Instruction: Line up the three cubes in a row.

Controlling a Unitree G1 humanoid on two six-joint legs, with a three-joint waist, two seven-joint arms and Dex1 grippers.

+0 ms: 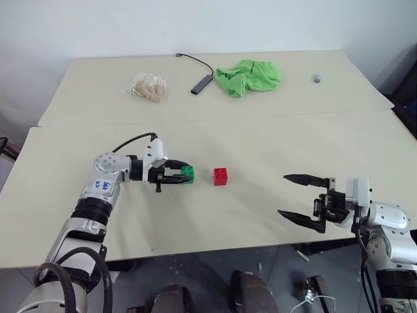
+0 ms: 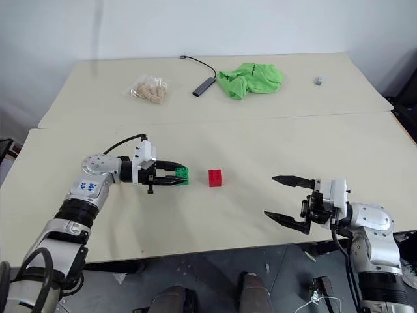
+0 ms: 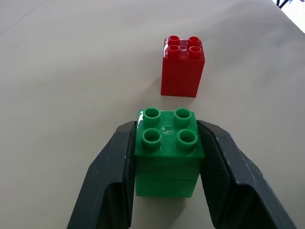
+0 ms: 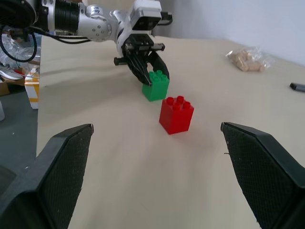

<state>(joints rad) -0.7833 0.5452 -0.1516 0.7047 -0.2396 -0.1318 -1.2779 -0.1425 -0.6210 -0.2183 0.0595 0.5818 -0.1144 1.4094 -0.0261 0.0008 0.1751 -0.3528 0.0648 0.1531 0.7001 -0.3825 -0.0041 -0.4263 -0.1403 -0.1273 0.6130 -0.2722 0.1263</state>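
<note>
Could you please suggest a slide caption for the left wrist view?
Left tool shut on the green cube, with the red cube standing just ahead on the table.

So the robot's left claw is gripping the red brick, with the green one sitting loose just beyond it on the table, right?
Not quite: the colours are swapped. The left gripper is shut on the green cube, and the red cube stands loose just beyond it on the table, apart from it. The left wrist view shows this plainly.
</note>
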